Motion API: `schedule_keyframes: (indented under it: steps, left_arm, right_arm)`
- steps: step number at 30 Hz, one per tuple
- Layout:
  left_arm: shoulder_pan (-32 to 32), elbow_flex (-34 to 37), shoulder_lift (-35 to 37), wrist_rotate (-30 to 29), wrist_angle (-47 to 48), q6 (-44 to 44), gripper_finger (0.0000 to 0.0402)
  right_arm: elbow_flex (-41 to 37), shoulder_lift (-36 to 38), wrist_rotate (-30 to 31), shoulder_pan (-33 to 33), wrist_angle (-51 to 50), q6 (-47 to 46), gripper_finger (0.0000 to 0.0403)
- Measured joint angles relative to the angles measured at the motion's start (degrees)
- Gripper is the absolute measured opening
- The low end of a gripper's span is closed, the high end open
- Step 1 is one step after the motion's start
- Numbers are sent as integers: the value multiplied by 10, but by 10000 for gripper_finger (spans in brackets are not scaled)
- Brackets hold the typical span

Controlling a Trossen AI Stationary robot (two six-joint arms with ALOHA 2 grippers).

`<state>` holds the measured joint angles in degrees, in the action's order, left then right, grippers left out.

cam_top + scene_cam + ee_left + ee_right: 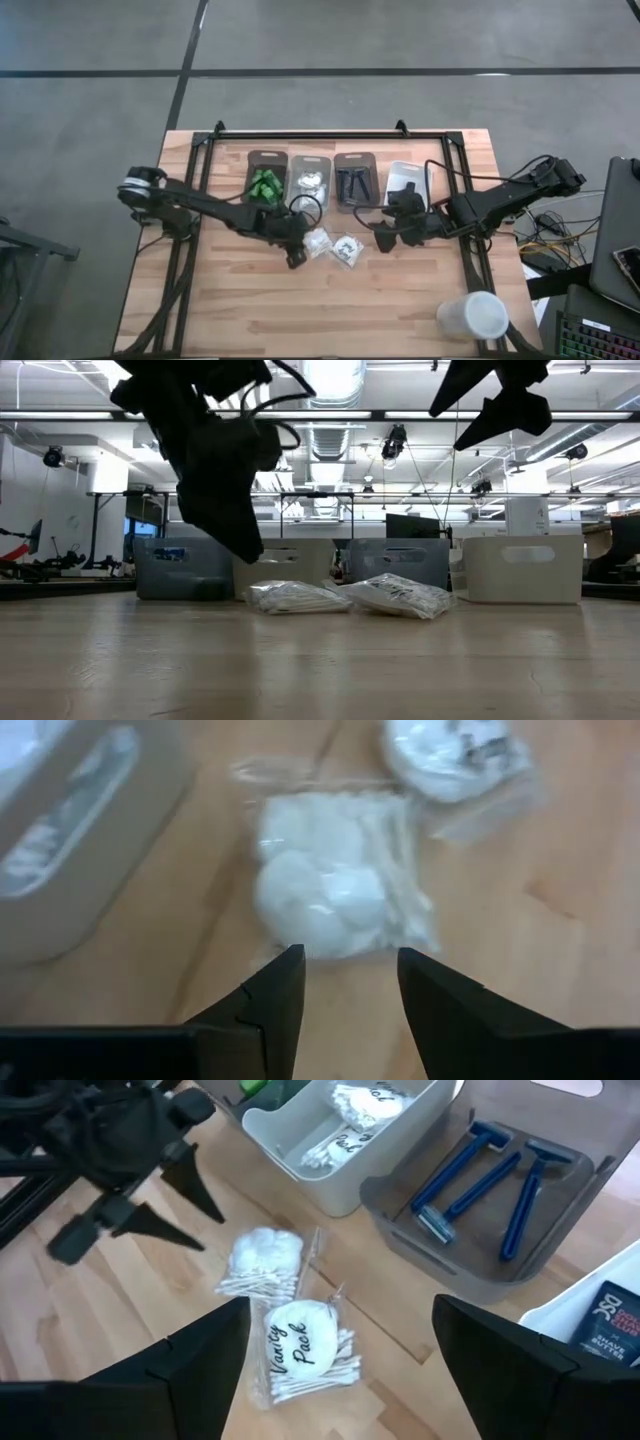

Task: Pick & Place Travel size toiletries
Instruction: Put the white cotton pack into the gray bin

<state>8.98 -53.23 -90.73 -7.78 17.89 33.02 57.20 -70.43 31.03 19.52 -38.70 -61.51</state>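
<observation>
With jaws apart, the left gripper (pixel 350 982) hovers just short of one vanity packet (pixel 317 242) on the counter (pixel 300 310), so closing on it comes next, while the right gripper (pixel 340 1342), also apart and empty, hangs high to the right of the second packet (pixel 303 1342).

Long ceiling strip lights (pixel 330 415) glow bright and even over the room, washing out white at their centres. The wooden table (pixel 250 310) is evenly lit, with only soft, faint shadows. Against the lamps the arms hang as black silhouettes. Up close, the near packet (pixel 325 885) looks blurred and milky, and the light bin (pixel 70 840) beside it is out of focus.
</observation>
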Motion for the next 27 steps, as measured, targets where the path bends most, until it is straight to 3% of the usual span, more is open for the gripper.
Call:
schedule_keyframes:
  steps: [12, 19, 27]
  left_arm:
    - [-32, 0, -1, -20, 35, -21, 165]
    - [-73, 1, -11, 97, 25, -39, 166]
    - [-68, 1, -11, 110, 20, -74, 166]
  right_arm:
    - [0, 1, 0, 1, 0, 3, 270]
    - [0, 1, 6, 1, 0, 13, 253]
    - [0, 1, 6, 1, 0, 15, 249]
